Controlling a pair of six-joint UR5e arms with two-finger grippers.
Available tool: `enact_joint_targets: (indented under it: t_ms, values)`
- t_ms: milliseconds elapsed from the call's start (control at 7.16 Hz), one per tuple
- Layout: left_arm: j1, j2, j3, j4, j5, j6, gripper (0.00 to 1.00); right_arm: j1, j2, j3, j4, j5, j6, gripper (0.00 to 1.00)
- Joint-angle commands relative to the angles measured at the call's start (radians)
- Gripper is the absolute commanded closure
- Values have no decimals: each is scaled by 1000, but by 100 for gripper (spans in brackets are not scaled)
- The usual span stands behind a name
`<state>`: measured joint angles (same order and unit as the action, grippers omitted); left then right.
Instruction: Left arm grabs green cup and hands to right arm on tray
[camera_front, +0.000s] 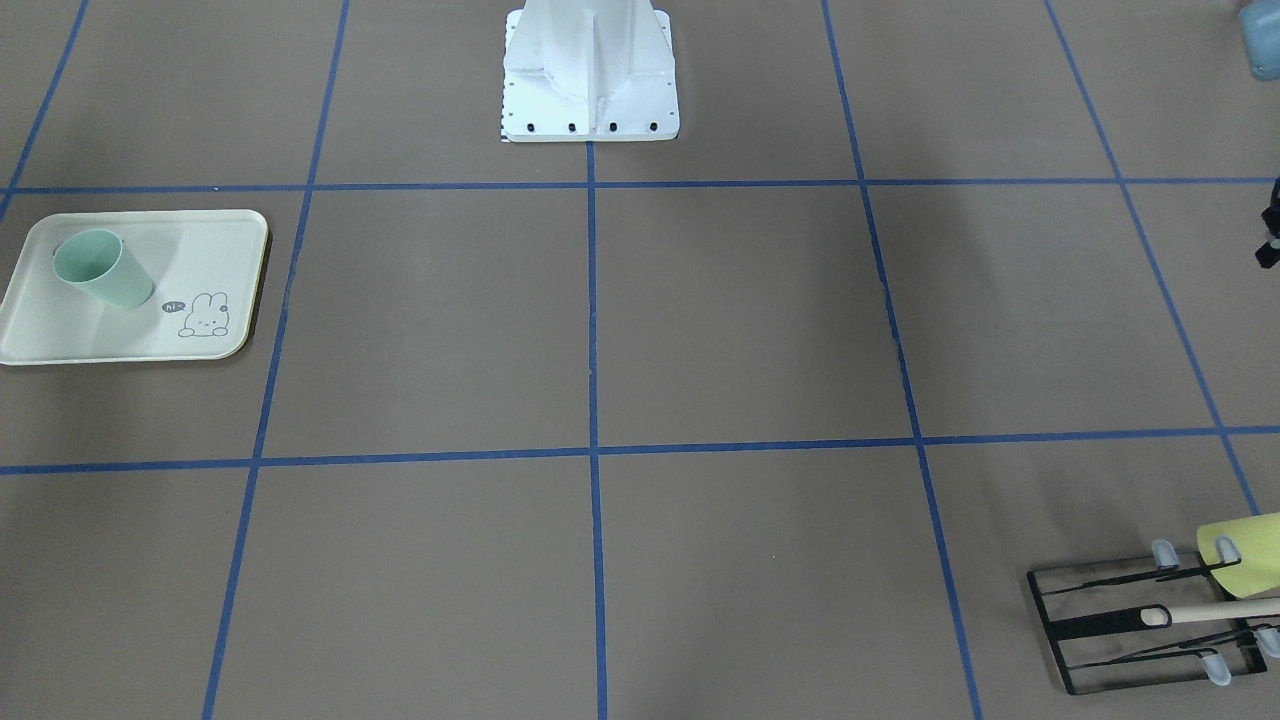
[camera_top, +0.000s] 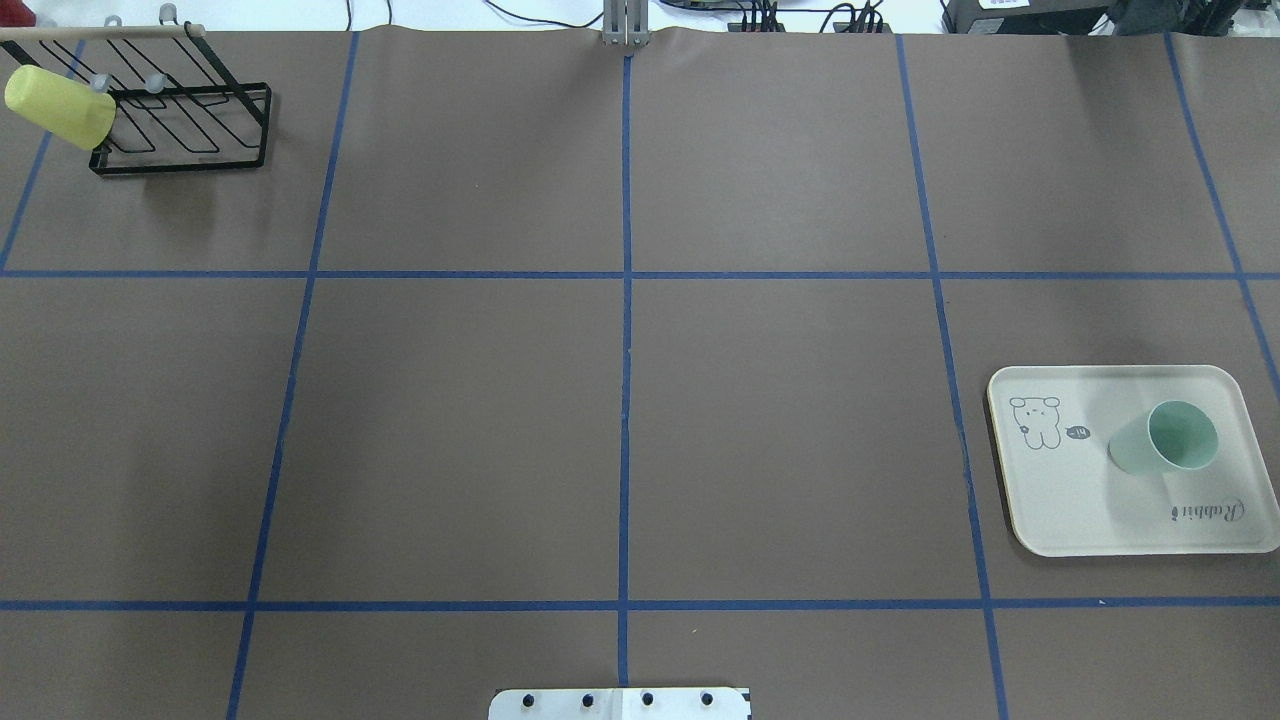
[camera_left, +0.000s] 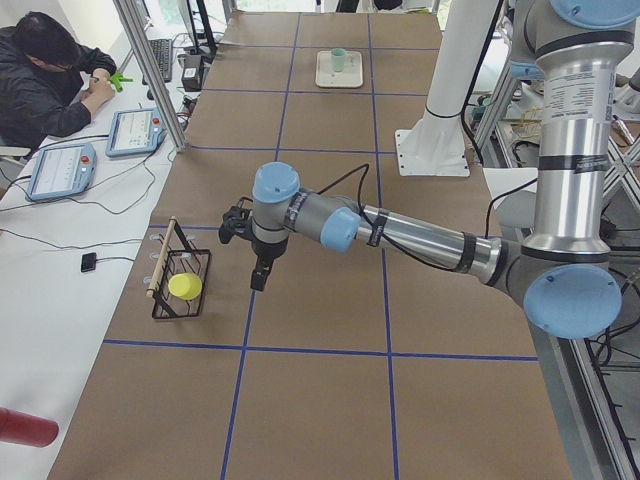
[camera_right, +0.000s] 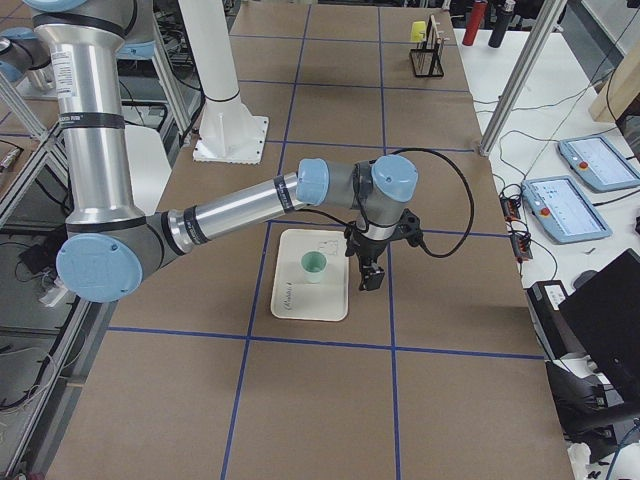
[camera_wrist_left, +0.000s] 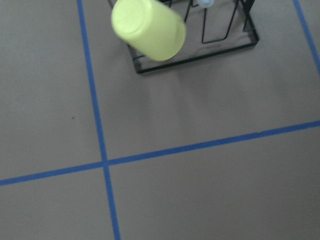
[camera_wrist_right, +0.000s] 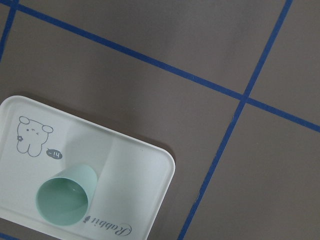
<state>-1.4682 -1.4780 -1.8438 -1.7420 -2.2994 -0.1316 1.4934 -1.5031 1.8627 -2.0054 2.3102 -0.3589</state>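
The green cup stands upright, mouth up, on the cream tray, seen also from the front as cup on tray and in the right wrist view as cup on tray. The right gripper hangs just beside the tray's edge, apart from the cup; it is open. The left gripper hovers over bare table near the wire rack, far from the cup; it is open. Neither wrist view shows any fingers.
A yellow-green cup hangs on a black wire rack at the far left corner, also in the left wrist view. The white robot base stands at the middle of one table edge. A person sits at a side desk.
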Motion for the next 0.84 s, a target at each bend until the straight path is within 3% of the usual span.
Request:
enact_joint_targets:
  t_ms: [0, 699]
  values:
    - [-43, 76, 6, -10, -40, 20, 0, 40, -8, -13, 72, 9, 6, 1]
    - [-44, 133, 15, 2, 4, 29, 0, 63, -62, -75, 86, 8, 20, 1]
